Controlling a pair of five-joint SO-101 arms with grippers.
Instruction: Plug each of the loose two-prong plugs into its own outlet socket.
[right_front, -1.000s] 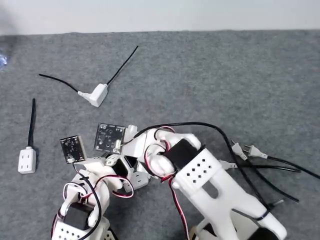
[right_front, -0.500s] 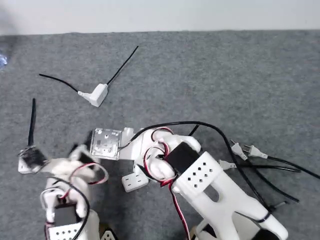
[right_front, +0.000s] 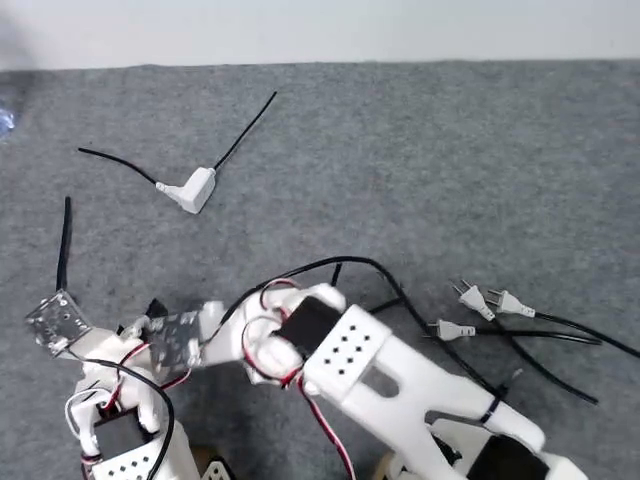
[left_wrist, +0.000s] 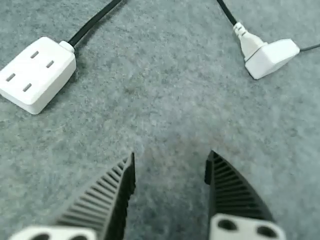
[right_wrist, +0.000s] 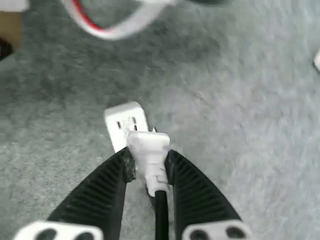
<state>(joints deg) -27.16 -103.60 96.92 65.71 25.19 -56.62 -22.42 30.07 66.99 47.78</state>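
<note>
High view: grey tabletop (right_front: 450, 150). An angled white connector (right_front: 190, 189) with black cords lies at the upper left. Three loose plugs (right_front: 468, 294) are grouped at the right. The right arm (right_front: 350, 350) leans across toward the left arm (right_front: 120, 430).

Left wrist view: left jaws wide apart, holding nothing, above bare tabletop. Beyond them are a white outlet block (left_wrist: 35, 75) and the angled connector, well apart.

Right wrist view: right jaws clamped on a white plug (right_wrist: 148, 147), its black cord (right_wrist: 160, 215) trailing back. The plug's nose is above a small white outlet (right_wrist: 122, 125); the prongs are not yet seated.

Plug (right_wrist: 148, 149) prongs visible, clear of outlet (right_wrist: 121, 123).
</note>
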